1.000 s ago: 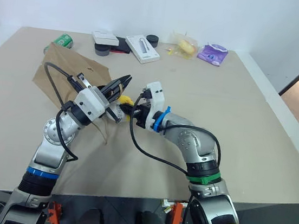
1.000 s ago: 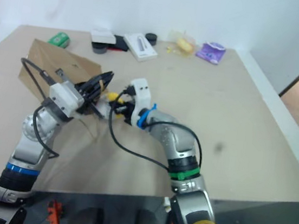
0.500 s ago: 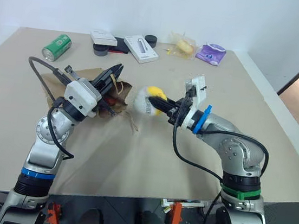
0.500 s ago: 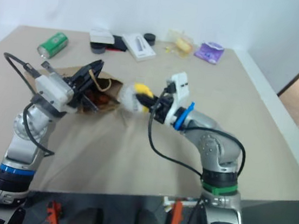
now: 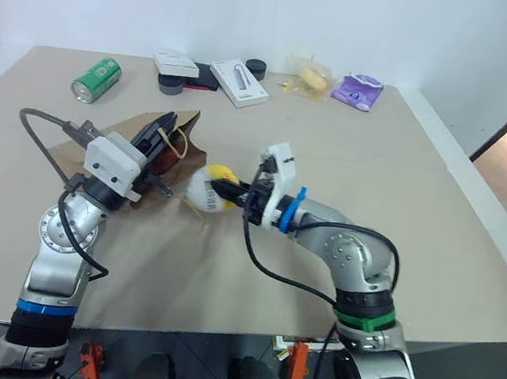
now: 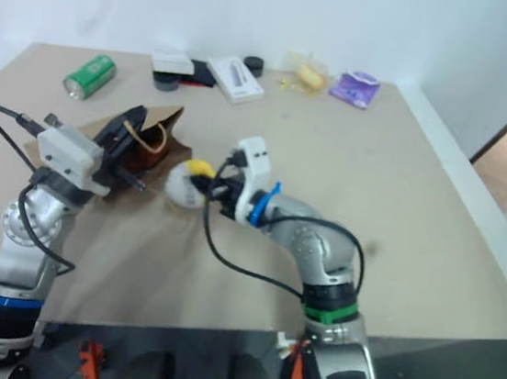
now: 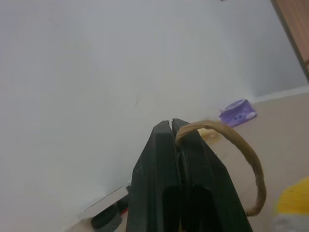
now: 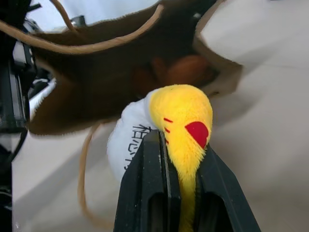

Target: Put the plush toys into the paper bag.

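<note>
The right gripper (image 5: pixel 238 190) is clamped on the yellow-and-white plush toy (image 5: pixel 209 189), holding it just off the table (image 5: pixel 332 153) at the mouth of the paper bag (image 6: pixel 152 145). The left gripper (image 7: pixel 172 126) pinches a loop handle (image 7: pixel 236 150), keeping the bag open. A brown toy (image 8: pixel 186 70) lies inside. A green can (image 5: pixel 96 79) sits behind, well apart.

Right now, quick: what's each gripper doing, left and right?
Left gripper: shut on the paper bag's loop handle, holding the paper bag open.
Right gripper: shut on the yellow-and-white plush toy, at the bag's mouth.
</note>
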Controlling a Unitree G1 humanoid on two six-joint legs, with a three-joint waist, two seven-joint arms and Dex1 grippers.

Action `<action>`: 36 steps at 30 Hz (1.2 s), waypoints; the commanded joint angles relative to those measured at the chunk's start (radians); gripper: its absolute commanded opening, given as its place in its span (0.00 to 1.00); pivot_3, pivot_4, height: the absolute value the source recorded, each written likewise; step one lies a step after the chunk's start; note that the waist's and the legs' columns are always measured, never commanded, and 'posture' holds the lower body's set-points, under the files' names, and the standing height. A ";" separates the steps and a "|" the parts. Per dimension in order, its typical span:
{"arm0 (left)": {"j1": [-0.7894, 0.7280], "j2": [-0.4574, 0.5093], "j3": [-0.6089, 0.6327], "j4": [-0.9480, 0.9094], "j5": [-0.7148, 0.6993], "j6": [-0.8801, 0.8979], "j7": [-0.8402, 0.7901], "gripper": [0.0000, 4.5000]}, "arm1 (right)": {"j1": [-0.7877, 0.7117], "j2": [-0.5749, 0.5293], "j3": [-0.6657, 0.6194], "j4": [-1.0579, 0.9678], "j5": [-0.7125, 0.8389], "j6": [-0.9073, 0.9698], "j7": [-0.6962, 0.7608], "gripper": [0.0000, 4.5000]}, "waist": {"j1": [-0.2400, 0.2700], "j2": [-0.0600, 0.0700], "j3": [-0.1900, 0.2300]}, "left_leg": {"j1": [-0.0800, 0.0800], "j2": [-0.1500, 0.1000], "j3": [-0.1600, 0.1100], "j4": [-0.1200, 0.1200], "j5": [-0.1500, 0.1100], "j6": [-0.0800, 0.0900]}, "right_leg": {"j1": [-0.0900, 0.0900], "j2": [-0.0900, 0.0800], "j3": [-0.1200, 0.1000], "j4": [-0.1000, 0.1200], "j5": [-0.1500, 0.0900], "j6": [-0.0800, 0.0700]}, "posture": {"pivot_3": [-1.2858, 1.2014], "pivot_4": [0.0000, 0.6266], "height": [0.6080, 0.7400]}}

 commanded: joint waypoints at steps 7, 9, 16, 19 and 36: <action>0.061 -0.001 0.031 -0.130 0.009 0.048 0.054 0.00 | -0.142 0.091 0.002 0.133 -0.037 -0.090 0.011 0.00 | 0.001 0.000 0.000 | -0.001 -0.001 0.000 0.000 0.000 0.000 | 0.000 -0.002 0.000 -0.001 0.000 0.000 | 0.52 0.24 1.00; 0.070 -0.003 0.037 -0.140 0.014 0.056 0.068 0.00 | -0.162 0.128 0.033 0.180 -0.054 -0.105 0.020 0.00 | 0.001 0.000 0.000 | -0.001 -0.001 0.000 0.000 0.000 0.000 | 0.000 -0.001 -0.001 -0.001 0.000 0.000 | 0.52 0.24 1.00; 0.094 -0.011 0.042 -0.167 0.021 0.074 0.096 0.00 | -0.195 0.247 0.122 0.316 -0.129 -0.181 0.048 0.00 | 0.000 0.000 0.000 | -0.001 0.002 -0.001 0.000 0.000 0.000 | 0.000 0.001 -0.002 0.000 0.000 -0.002 | 0.52 0.24 1.00; 0.096 -0.013 0.041 -0.170 0.022 0.078 0.101 0.00 | -0.218 0.284 0.134 0.379 -0.150 -0.226 0.045 0.00 | 0.002 -0.001 0.000 | -0.001 0.001 -0.001 0.000 0.000 0.000 | 0.000 0.000 -0.002 0.000 0.000 -0.002 | 0.52 0.24 1.00; 0.075 -0.019 0.041 -0.148 0.013 0.084 0.111 0.00 | -0.194 0.245 0.184 0.314 -0.151 -0.358 0.147 0.94 | 0.001 -0.001 0.000 | -0.001 0.001 -0.001 0.000 0.000 0.000 | -0.001 0.000 -0.002 -0.001 0.000 -0.002 | 0.52 0.24 1.00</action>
